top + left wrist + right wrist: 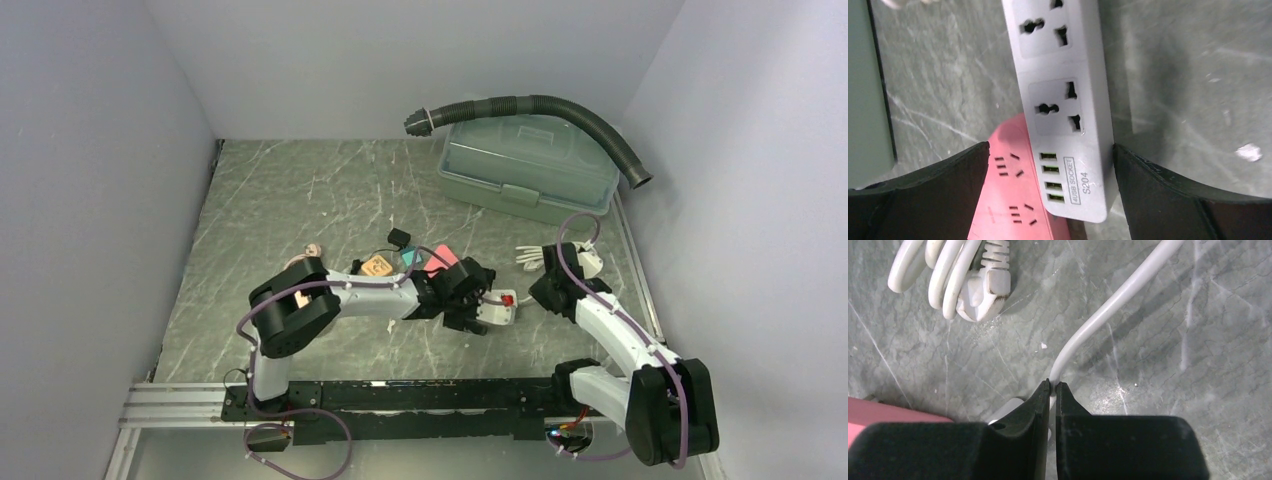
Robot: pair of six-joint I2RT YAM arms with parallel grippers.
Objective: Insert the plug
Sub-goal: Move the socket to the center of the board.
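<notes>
A white power strip (1063,110) with two universal sockets and several USB ports lies partly over a pink power strip (1013,195). My left gripper (1050,146) is open and straddles the white strip's USB end. Its right finger (1148,190) touches the strip's side, while its left finger (938,185) stands apart over the pink strip. In the top view the white strip (497,308) shows a red switch. My right gripper (1053,384) is shut on a white cable (1108,305). The white plug (985,290) lies on the table with coiled cable, apart from both grippers.
A grey-green lidded box (525,165) stands at the back right with a black corrugated hose (540,105) over it. An orange block (378,266) and a small black adapter (399,238) lie behind the left arm. Walls close in on both sides.
</notes>
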